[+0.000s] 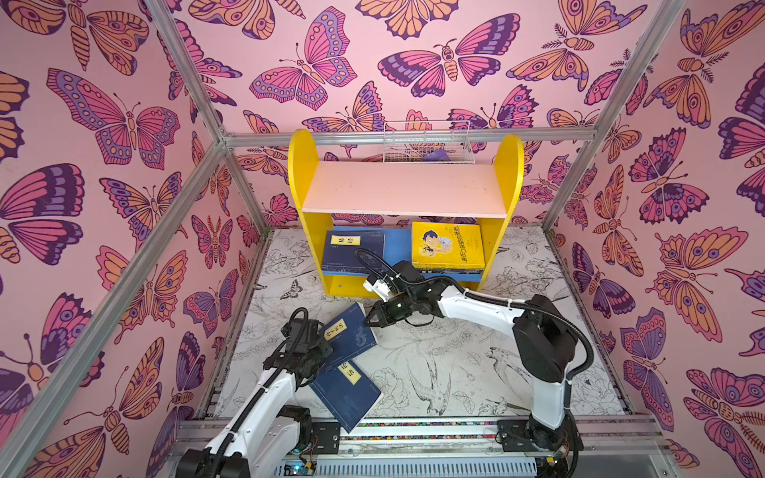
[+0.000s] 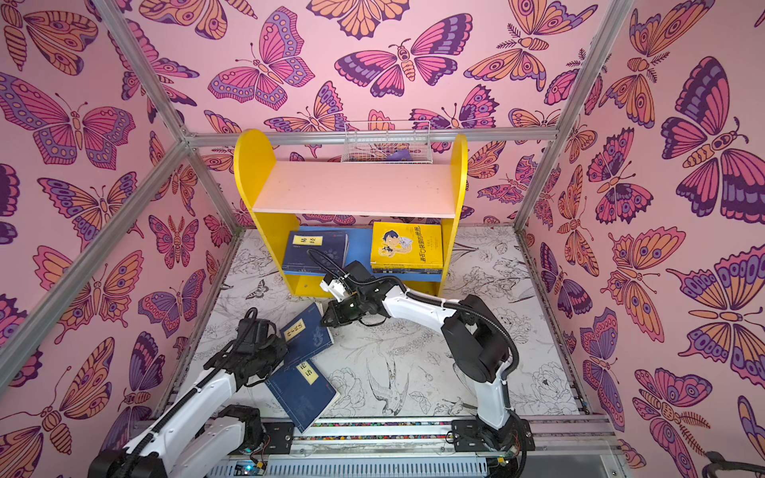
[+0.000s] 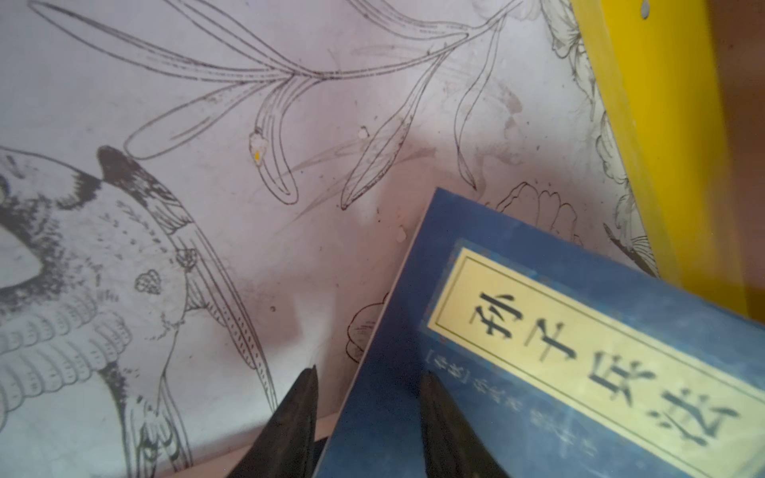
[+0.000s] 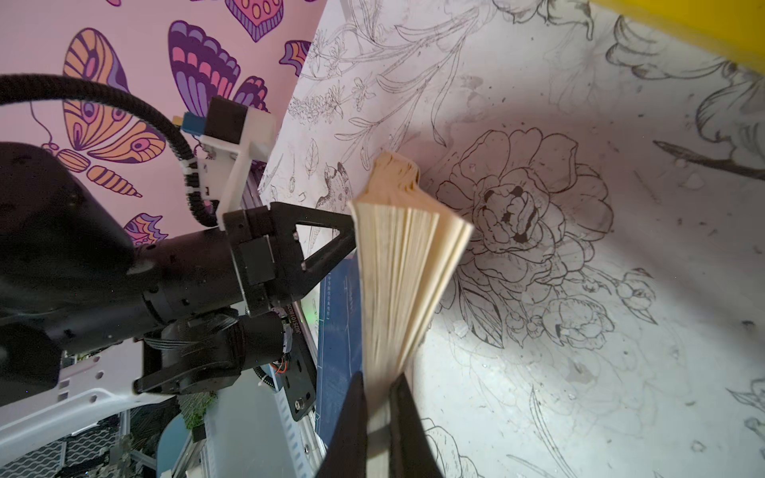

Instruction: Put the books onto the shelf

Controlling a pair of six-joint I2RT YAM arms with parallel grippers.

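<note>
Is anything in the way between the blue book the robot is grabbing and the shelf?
No object lies on the table between the navy book and the shelf. Its pink upper board is bare. But the left gripper has its jaws around the book's other edge.

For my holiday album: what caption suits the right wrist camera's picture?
The right arm's fingers pinch the fanned pages of a navy book, with the flower-printed table beyond.

A lab robot booth: aluminium frame (image 1: 410,136), butterfly-papered walls (image 1: 103,124), printed floor mat (image 1: 455,360).
</note>
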